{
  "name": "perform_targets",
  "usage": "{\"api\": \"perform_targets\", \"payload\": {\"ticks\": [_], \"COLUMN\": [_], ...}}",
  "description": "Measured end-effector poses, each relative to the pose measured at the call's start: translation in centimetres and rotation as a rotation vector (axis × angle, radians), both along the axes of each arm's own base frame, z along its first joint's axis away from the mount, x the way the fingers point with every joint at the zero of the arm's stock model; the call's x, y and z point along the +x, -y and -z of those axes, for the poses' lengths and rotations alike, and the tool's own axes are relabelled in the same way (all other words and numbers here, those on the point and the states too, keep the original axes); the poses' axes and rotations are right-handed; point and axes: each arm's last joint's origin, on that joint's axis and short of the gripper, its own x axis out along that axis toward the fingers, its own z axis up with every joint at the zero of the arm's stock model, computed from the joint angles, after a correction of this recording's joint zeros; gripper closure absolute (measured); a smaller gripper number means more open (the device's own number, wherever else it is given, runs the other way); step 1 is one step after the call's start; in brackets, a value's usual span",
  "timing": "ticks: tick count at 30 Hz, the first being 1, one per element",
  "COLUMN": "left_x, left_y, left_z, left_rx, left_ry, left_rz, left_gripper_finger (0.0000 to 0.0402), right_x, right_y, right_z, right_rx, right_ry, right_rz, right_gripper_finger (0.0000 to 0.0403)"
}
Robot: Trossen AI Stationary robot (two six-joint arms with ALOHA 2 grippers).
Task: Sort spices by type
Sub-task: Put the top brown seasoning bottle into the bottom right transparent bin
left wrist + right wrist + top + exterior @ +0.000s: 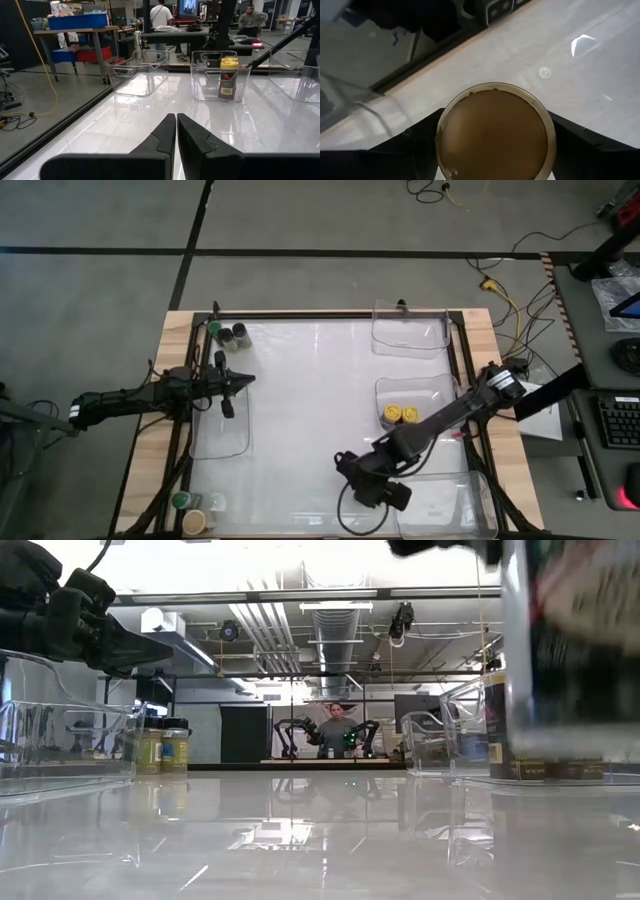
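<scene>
Two arms over the white table, one jar in our right gripper's grasp.

We see the right gripper (385,492) near the table's front edge, its fingers spread around a small round jar with a tan lid (495,132), the dark fingers sitting at either side of it in the right wrist view. Our left gripper (243,379) hangs with fingers pressed together over the far end of a clear plastic rectangular bin (222,435) at the left. Two yellow-lidded jars (399,414) stand together in a clear bin (420,388) at the right. A green-lidded jar (214,328) and two dark-lidded jars (233,334) cluster at the far left corner; another green-lidded jar (180,501) and a tan-lidded jar (194,522) stand at the near left corner.
</scene>
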Motion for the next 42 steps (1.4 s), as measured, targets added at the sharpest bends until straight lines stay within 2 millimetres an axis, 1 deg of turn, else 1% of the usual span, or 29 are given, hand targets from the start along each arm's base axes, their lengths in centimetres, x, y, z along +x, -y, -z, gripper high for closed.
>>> {"api": "perform_targets", "payload": {"ticks": [4, 9, 12, 14, 16, 21, 26, 31, 35, 42], "left_x": [0.0, 0.0, 0.0, 0.0, 0.0, 0.0, 0.0, 0.0, 0.0, 0.0], "left_y": [0.0, 0.0, 0.0, 0.0, 0.0, 0.0, 0.0, 0.0, 0.0, 0.0], "left_z": [0.0, 0.0, 0.0, 0.0, 0.0, 0.0, 0.0, 0.0, 0.0, 0.0], "left_rx": [0.000, 0.000, 0.000, 0.000, 0.000, 0.000, 0.000, 0.000, 0.000, 0.000], "left_ry": [0.000, 0.000, 0.000, 0.000, 0.000, 0.000, 0.000, 0.000, 0.000, 0.000], "left_rz": [0.000, 0.000, 0.000, -0.001, 0.000, 0.000, 0.000, 0.000, 0.000, 0.000], "left_gripper_finger": [0.0400, 0.0400, 0.0400, 0.0400, 0.0400, 0.0400, 0.0400, 0.0400, 0.0400, 0.0400], "right_x": [-1.3, -3.6, -5.0, -6.1, -7.2, -10.0, -12.7, -15.1, -16.0, -15.8], "right_y": [0.1, 0.4, 0.7, 0.7, 0.5, -1.1, -2.8, -4.7, -5.0, -5.2], "right_z": [-2.3, -6.5, -8.6, -9.6, -10.1, -9.5, -9.6, -7.8, -6.0, -4.1], "right_rx": [0.017, 0.109, 0.144, 0.166, 0.180, 0.173, 0.172, 0.093, 0.012, 0.005], "right_ry": [0.028, 0.133, 0.178, 0.193, 0.189, 0.110, 0.035, -0.011, -0.013, 0.005], "right_rz": [-0.013, -0.049, -0.055, -0.060, -0.081, -0.144, -0.175, -0.214, -0.198, -0.214], "right_gripper_finger": [0.0125, 0.0130, 0.0130, 0.0128, 0.0124, 0.0130, 0.0130, 0.0129, 0.0126, 0.0129]}}
